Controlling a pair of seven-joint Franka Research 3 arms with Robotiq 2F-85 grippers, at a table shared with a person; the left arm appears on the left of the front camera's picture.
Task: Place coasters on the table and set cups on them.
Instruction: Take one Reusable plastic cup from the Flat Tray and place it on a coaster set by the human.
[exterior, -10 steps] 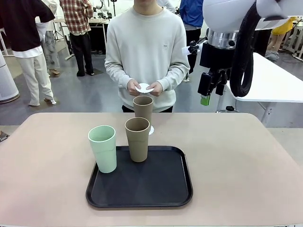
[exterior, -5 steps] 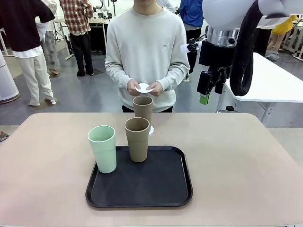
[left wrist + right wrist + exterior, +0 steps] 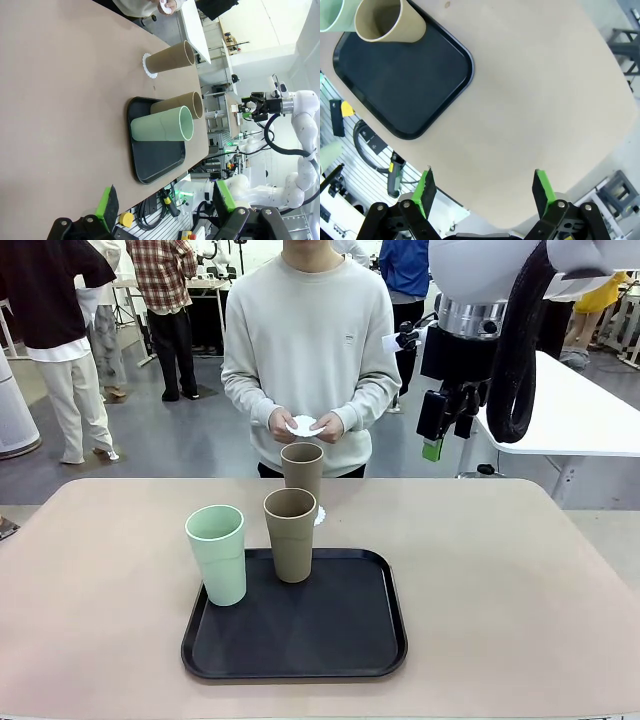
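A brown cup (image 3: 302,472) stands on a white coaster (image 3: 319,514) on the beige table (image 3: 520,570), just beyond the black tray (image 3: 340,640). On the tray stand another brown cup (image 3: 290,535) and, at its left edge, a mint cup (image 3: 217,555). The person's hands hold a further coaster (image 3: 304,426) at waist height. My right gripper (image 3: 445,440) hangs open, high over the table's far right; its wrist view (image 3: 484,190) looks down on the tray (image 3: 405,75) and the brown cup (image 3: 387,22). My left gripper (image 3: 166,202) is open, well back from the cups (image 3: 162,126).
A white table (image 3: 570,415) stands behind at the right. Several people stand in the background at the left. Bare tabletop lies to either side of the tray and in front of the person.
My right gripper has risen very slightly. The cups, the tray and the person's hands stay as they were.
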